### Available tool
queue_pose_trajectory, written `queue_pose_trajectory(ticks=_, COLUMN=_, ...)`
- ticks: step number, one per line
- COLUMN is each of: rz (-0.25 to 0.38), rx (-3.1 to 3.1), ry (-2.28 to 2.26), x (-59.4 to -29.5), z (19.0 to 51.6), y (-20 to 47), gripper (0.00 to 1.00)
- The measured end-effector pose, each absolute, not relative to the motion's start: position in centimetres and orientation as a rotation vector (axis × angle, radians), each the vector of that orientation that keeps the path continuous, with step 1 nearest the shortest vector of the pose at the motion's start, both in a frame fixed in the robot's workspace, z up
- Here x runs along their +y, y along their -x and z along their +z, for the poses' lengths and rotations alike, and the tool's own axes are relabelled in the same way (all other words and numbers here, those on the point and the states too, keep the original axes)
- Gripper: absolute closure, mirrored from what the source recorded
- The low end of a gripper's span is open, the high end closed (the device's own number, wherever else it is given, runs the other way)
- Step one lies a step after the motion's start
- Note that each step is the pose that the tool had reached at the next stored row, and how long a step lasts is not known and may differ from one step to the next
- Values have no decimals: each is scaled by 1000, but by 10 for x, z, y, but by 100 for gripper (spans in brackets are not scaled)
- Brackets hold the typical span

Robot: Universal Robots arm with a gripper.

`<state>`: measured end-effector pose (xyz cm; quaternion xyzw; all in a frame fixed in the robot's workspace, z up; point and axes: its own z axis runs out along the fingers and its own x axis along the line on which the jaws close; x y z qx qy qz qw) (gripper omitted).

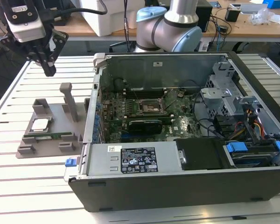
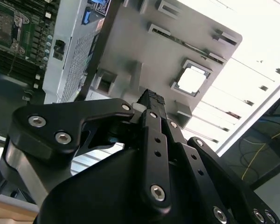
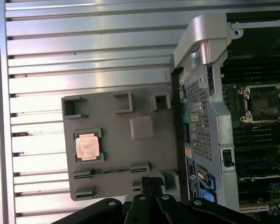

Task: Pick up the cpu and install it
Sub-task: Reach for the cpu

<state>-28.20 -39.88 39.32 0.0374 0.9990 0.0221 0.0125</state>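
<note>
Biggest thing first: open computer case [image 1: 186, 140] lying flat on the slatted table [image 1: 18, 186], insides up, filling the exterior view's right. Black socket [image 1: 147, 106] roughly mid-board and looking empty, hemmed in by the case's own walls. Easy to clip one of those walls going in with a wrist this bulky.

Just beside the case, on the exterior view's left: grey holder tray [image 1: 51, 128] with an upright post [image 1: 67, 100]. Worth worrying about that post, standing near the chip's pocket and close to any straight descent.

Above the tray's far left: gripper [image 1: 49, 70], well clear of everything, fingers pinched narrow, carrying nothing. Risky to come down like that, with the pads landing on the lid instead of around it.

Smallest: cpu [image 1: 39, 124] [image 2: 192, 79] [image 3: 87, 146], flat in its pocket on the tray's left part, silver top up, plain in both wrist views. Untouched, not picked up yet. Thin, slick and recessed, so very little edge to grab. Easy to tilt or skid out with an off-centre grip. Long green memory stick [image 1: 51, 136] in the slot just on the near side, easy to nudge too. Bent pins at the socket a real risk with any tilt on the way in.
</note>
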Motion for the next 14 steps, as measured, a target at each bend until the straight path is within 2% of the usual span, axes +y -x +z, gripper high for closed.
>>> queue_pose_trajectory(ticks=14, rz=69, rx=3114, ry=-117, x=-399, z=393, y=316, gripper=89)
